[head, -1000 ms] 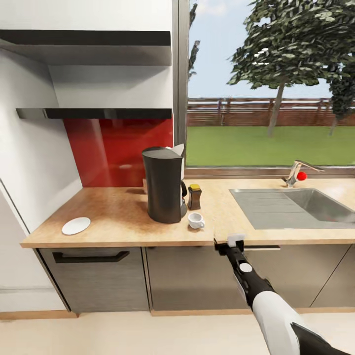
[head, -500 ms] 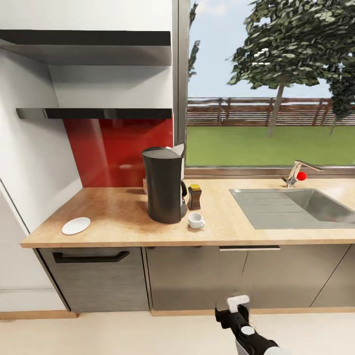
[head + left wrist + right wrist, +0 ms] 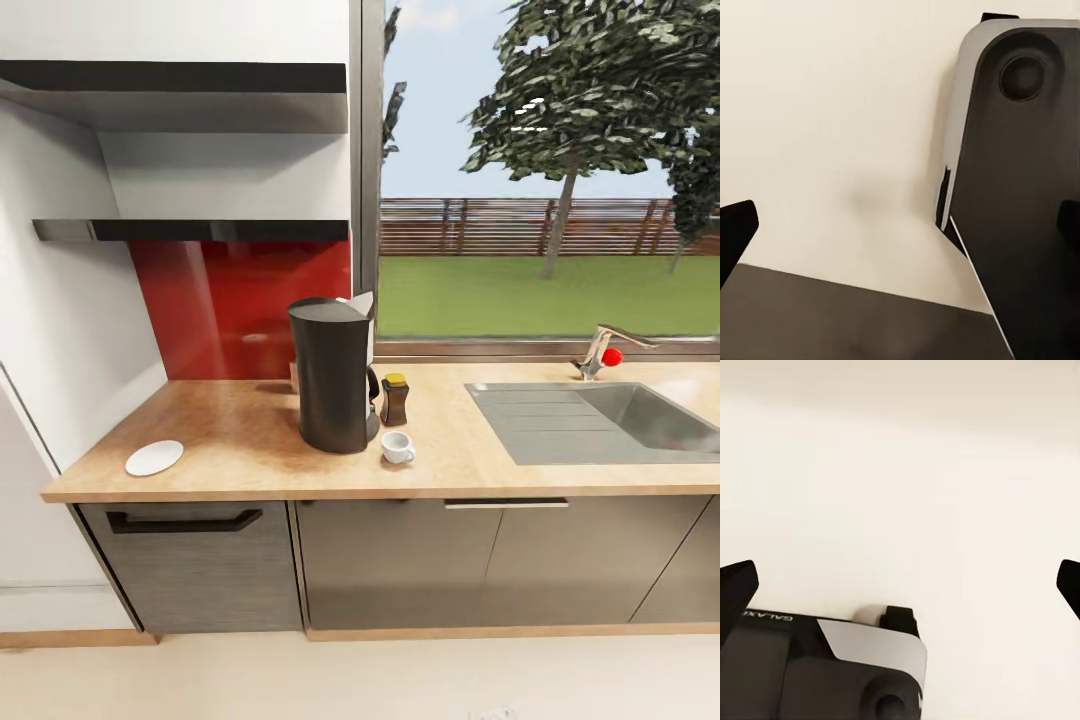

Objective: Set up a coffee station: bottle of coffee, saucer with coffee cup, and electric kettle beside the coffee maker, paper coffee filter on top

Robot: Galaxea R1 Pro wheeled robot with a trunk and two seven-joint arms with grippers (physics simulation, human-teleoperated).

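Note:
The black coffee maker (image 3: 334,375) stands on the countertop (image 3: 230,430) in front of the red backsplash. A white pointed piece (image 3: 362,304), possibly the paper coffee filter, shows at its top right edge. The bottle of coffee (image 3: 394,399) stands just right of the machine, and the coffee cup (image 3: 397,448) sits on the bare worktop in front of the bottle. The saucer (image 3: 154,458) lies far left near the front edge. The kitchen shelf (image 3: 200,230) hangs bare. The electric kettle is out of view. My left gripper (image 3: 900,225) and right gripper (image 3: 900,585) are open above the floor.
A grey inset sink (image 3: 610,420) with a tap (image 3: 603,352) takes up the counter's right side. Dark grey cabinets (image 3: 400,560) run below, with a beige floor (image 3: 350,680) in front. A white wall (image 3: 60,330) closes the left end. The robot's dark base (image 3: 1020,210) shows under the left gripper.
My right arm has dropped from the counter's front edge down out of the head view. The things on the counter have not moved.

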